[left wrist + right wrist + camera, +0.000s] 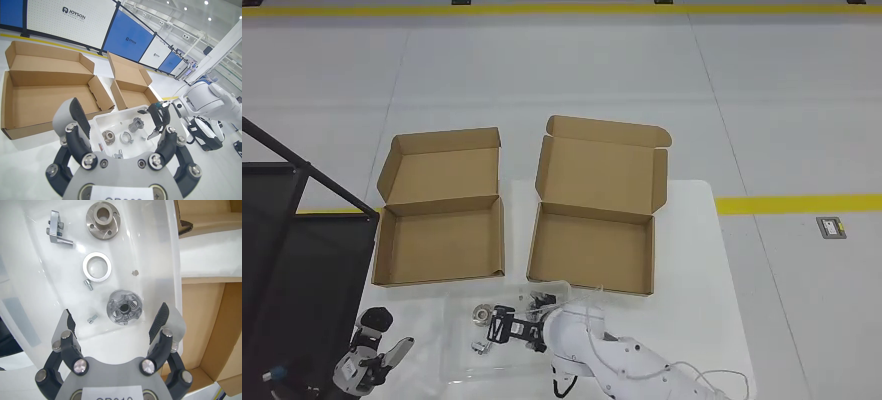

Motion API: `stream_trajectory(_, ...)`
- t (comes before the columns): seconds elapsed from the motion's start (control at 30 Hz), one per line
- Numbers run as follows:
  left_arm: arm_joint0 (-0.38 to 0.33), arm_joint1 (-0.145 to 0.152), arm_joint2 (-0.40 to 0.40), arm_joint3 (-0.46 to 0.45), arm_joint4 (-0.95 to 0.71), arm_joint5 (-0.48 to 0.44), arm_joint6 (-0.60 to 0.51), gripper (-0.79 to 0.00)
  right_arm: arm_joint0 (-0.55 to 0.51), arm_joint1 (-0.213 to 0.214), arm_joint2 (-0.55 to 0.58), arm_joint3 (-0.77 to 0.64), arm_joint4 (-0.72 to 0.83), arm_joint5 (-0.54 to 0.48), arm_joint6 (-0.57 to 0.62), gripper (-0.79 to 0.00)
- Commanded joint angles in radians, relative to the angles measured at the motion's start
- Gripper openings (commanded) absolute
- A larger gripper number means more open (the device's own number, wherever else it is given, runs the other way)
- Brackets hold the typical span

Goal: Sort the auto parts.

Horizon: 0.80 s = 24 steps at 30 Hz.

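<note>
Just ahead of the right gripper (116, 321), framed between its wide-spread fingers: toothed hub (123, 311), lying flat on the floor of the clear tray (173, 275), close to the tray wall nearest the wrist. Holds nothing; hovers above the tray with pads apart on either side of the hub. Just beside the hub, a small screw (92, 319); farther out from the fingertips, a plain ring (97, 266) with a second screw (88, 284) just beside its edge, then a flanged disc (103, 222) and a bracket (56, 232) at the far end. Beyond the tray, a cardboard box (439, 245) and a second cardboard box (592, 245), lids folded back. Off to the side, left gripper (122, 109), likewise open wide and empty, set back from the tray and well apart from the parts. Looks like an early pick, with little or nothing sorted and the hub lined up as target. Calls for a straight descent until the pads bracket the hub's rim, a firm close without catching the neighbouring screw, then a lift clear of the tray wall and a carry to one of the boxes.
</note>
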Motion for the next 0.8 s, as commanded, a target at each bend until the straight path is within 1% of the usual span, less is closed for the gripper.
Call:
stream_trajectory(0.0,0.000,0.000,0.000,0.000,0.000,0.000,0.000,0.000,0.010,-0.008,0.003,0.029,0.018,-0.011,-0.005,0.000)
stream_trajectory(0.23,0.000,0.000,0.000,0.000,0.000,0.000,0.000,0.000,0.042,-0.034,0.008,0.113,0.050,-0.042,-0.032,0.000)
stream_trajectory(0.27,0.000,0.000,0.000,0.000,0.000,0.000,0.000,0.000,0.046,-0.039,0.006,0.124,0.053,-0.046,-0.030,-0.058)
stream_trajectory(0.33,0.000,0.000,0.000,0.000,0.000,0.000,0.000,0.000,0.055,-0.046,0.007,0.144,0.063,-0.053,-0.032,-0.139)
stream_trajectory(0.37,0.000,0.000,0.000,0.000,0.000,0.000,0.000,0.000,0.058,-0.050,0.007,0.153,0.068,-0.056,-0.033,-0.206)
stream_trajectory(0.47,0.000,0.000,0.000,0.000,0.000,0.000,0.000,0.000,0.067,-0.059,0.010,0.178,0.079,-0.062,-0.033,-0.323)
stream_trajectory(0.5,0.000,0.000,0.000,0.000,0.000,0.000,0.000,0.000,0.070,-0.062,0.010,0.185,0.081,-0.064,-0.032,-0.394)
stream_trajectory(0.53,0.000,0.000,0.000,0.000,0.000,0.000,0.000,0.000,0.073,-0.065,0.011,0.192,0.082,-0.064,-0.031,-0.406)
stream_trajectory(0.57,0.000,0.000,0.000,0.000,0.000,0.000,0.000,0.000,0.074,-0.068,0.012,0.198,0.083,-0.061,-0.028,-0.443)
stream_trajectory(0.63,0.000,0.000,0.000,0.000,0.000,0.000,0.000,0.000,0.075,-0.073,0.012,0.205,0.081,-0.049,-0.020,-0.637)
stream_trajectory(0.67,0.000,0.000,0.000,0.000,0.000,0.000,0.000,0.000,0.075,-0.075,0.012,0.206,0.079,-0.049,-0.023,-0.720)
stream_trajectory(0.7,0.000,0.000,0.000,0.000,0.000,0.000,0.000,0.000,0.074,-0.076,0.013,0.206,0.076,-0.045,-0.023,-0.785)
stream_trajectory(0.77,0.000,0.000,0.000,0.000,0.000,0.000,0.000,0.000,0.067,-0.077,0.014,0.192,0.063,-0.041,-0.027,-0.785)
